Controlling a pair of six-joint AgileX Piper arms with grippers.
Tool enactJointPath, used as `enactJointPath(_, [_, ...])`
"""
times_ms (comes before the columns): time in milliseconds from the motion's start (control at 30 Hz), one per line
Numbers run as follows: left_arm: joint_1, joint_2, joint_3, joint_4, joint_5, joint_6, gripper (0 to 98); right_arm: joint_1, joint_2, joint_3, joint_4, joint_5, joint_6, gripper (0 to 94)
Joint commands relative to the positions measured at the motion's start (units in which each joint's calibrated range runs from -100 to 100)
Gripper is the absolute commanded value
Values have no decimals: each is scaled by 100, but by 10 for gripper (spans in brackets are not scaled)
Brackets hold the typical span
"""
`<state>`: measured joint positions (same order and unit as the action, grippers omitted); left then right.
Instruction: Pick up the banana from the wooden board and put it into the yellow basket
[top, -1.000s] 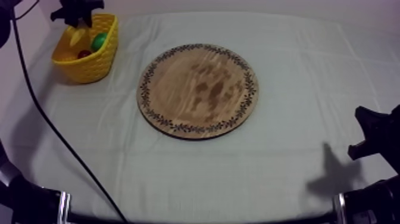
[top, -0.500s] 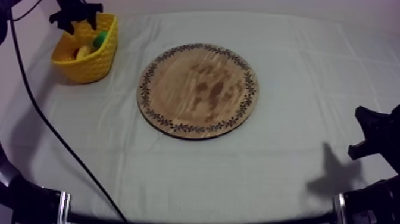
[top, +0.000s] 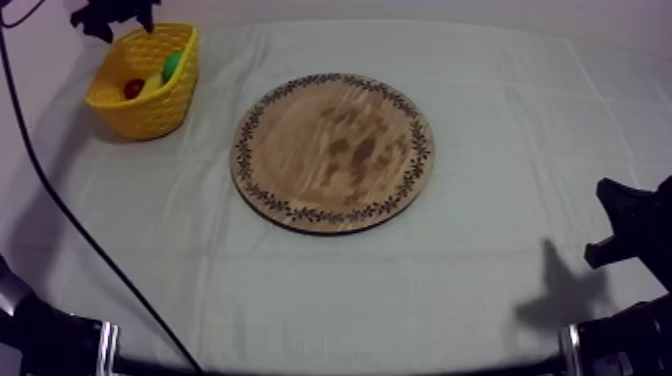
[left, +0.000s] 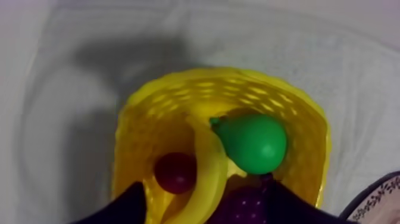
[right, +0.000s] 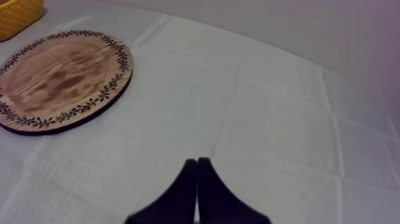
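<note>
- Table cloth (top: 480, 300): grey-white, creased into squares, with all the other items on it.
- Wooden board (top: 335, 152): round with a patterned rim, lying flat at the middle of the cloth.
- Yellow basket (top: 150, 115): upright at the far left corner of the cloth, well apart from the board, with four toy fruits inside.
- Left gripper (top: 118, 20): poised over the basket's far rim. In the left wrist view its black fingers (left: 124, 208) stand apart above the fruit, released and holding nothing.
- Right gripper (right: 197, 162): low at the table's right side, its fingers pressed together into a narrow wedge, clenched on nothing.
- Banana (left: 208, 173): inside the basket, curving across its middle.
- Pear (left: 253, 143): green, touching the banana and close to the basket wall.
- Bunch of grapes (left: 241, 205): dark purple, just beside the banana and near the pear.
- Small red fruit (left: 175, 173): against the banana's other side.
</note>
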<state>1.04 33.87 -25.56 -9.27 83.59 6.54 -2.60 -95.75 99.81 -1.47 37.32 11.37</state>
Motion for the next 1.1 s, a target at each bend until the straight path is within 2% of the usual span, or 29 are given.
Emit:
enactJointPath(0, [-38,-288,136,20,-287,5,434,0,0,-3,-2,2,-1,3])
enactJointPath(167, [-128,-1008,563,91,-712,-79,150,0,0,-3,-2,2,-1,3])
enactJointPath(333, [-153,-1828,1174,201,-903,-296,39,0,0,-3,-2,2,-1,3])
enactJointPath(567, [-200,-3204,2170,392,-1017,-595,4,0,0,-3,-2,2,-1,3])
enactJointPath(733, [-226,-4392,3089,424,-1353,-697,1,0,0,-3,-2,2,-1,3])
enactJointPath(900, [-177,-5669,4149,465,-1877,-643,1,0,0,-3,-2,2,-1,3])
enactJointPath(1067, [-75,-6967,5151,430,-2324,-427,0,0,0,-3,-2,2,-1,3])
